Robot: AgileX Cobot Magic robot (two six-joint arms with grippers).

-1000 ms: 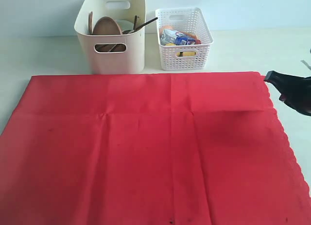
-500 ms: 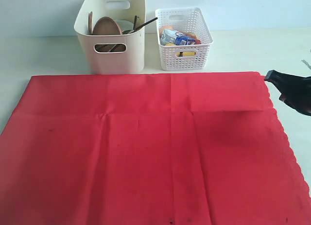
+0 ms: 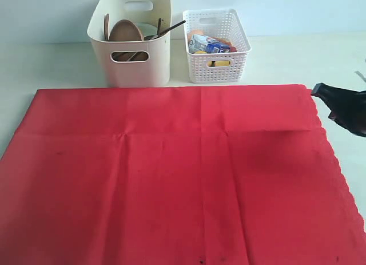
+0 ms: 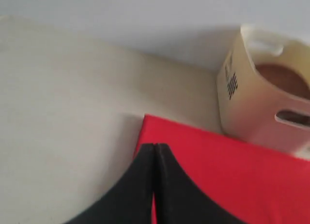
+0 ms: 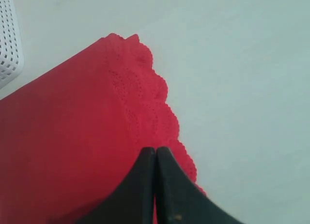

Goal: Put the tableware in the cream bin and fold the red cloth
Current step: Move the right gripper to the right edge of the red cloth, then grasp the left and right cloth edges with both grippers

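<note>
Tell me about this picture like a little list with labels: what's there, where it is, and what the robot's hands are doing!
Red cloth: spread flat on the table, not folded yet
Cream bin: behind the cloth, holding a brown plate and other tableware
White basket: beside the cream bin, holding a blue-white carton and other small things
Left gripper: shut, above a cloth corner near the cream bin
Right gripper: shut, at the cloth's scalloped edge; touching or not, cannot tell

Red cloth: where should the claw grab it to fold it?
Probably a far corner, coming in from the side over the table. The red cloth lies flat, so only its edges and corners can be pinched. The right claw, shut, sits by the scalloped corner.
</note>
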